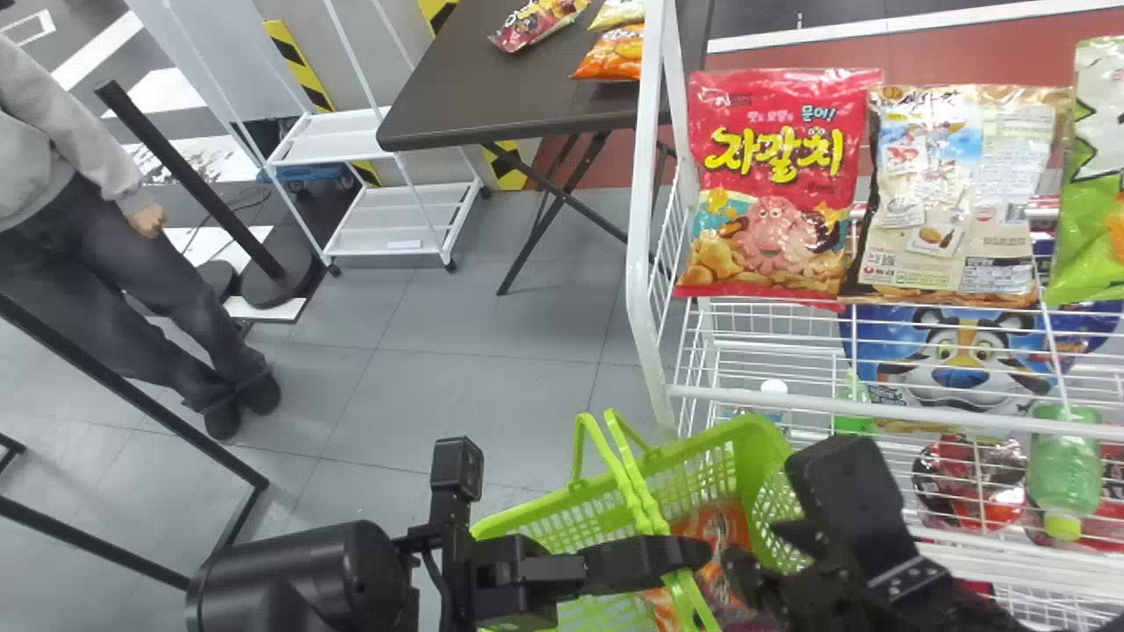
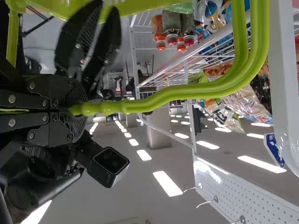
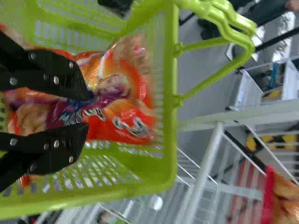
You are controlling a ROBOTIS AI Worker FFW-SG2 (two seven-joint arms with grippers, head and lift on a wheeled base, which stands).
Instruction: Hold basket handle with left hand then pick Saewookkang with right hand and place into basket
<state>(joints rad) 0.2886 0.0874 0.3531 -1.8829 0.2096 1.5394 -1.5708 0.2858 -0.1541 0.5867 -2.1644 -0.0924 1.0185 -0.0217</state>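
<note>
The green basket [image 1: 562, 518] stands low beside the rack. My left gripper [image 1: 694, 562] is at its handle [image 1: 637, 491]; in the left wrist view my left gripper [image 2: 72, 109] is shut on the handle [image 2: 187, 91]. Over the basket is my right gripper [image 1: 755, 562]. The right wrist view has my right gripper [image 3: 88, 112] open above the basket [image 3: 168, 93], its two fingers apart. Beyond them an orange-red snack bag [image 3: 133, 116] lies inside the basket, also partly visible in the head view as an orange bag [image 1: 711, 527]. I cannot tell whether it is the Saewookkang.
To the right, a white wire rack [image 1: 659, 219] holds a red snack bag [image 1: 773, 184], a beige bag [image 1: 957, 193] and a green bag [image 1: 1089, 175] on top, with bottles and more packs below. Behind it stands a dark table [image 1: 527, 96] with snack bags.
</note>
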